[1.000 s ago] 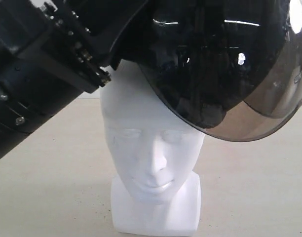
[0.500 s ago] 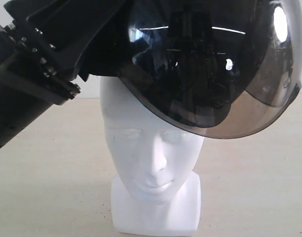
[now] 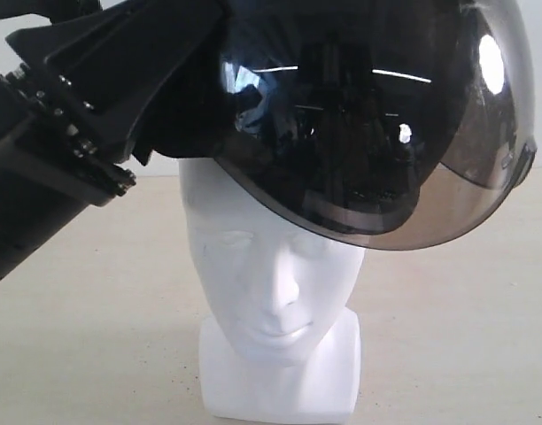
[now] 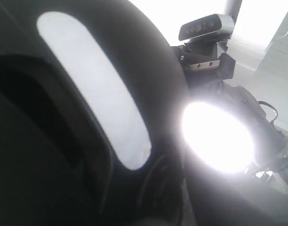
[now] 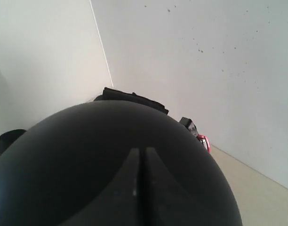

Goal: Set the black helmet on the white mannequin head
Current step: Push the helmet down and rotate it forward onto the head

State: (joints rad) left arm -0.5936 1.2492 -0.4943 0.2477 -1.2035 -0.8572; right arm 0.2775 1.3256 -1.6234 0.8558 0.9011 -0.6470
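The black helmet (image 3: 360, 115) hangs tilted over the crown of the white mannequin head (image 3: 271, 274), its smoky visor (image 3: 466, 195) in front of the forehead and lower at the right. The head stands upright on its blocky neck base, face bare below the brow. My left gripper (image 3: 187, 88) comes in from the left and is shut on the helmet's side rim. In the left wrist view the dark helmet (image 4: 163, 94) fills most of the picture and hides the jaws. My right gripper (image 5: 143, 157) is shut, its fingers (image 5: 132, 183) lying against the helmet's shell (image 5: 78, 155).
The head stands on a beige table (image 3: 448, 336). My left arm's thick black body (image 3: 32, 204) crosses the left side. A camera on a stand (image 4: 205, 26) shows beyond the helmet, with strong glare beside it. A red-and-black object (image 5: 203, 139) lies near a white wall (image 5: 205, 56).
The helmet has shifted left and turned more level above the head. My left arm has drawn back to the left and slightly downward with it.
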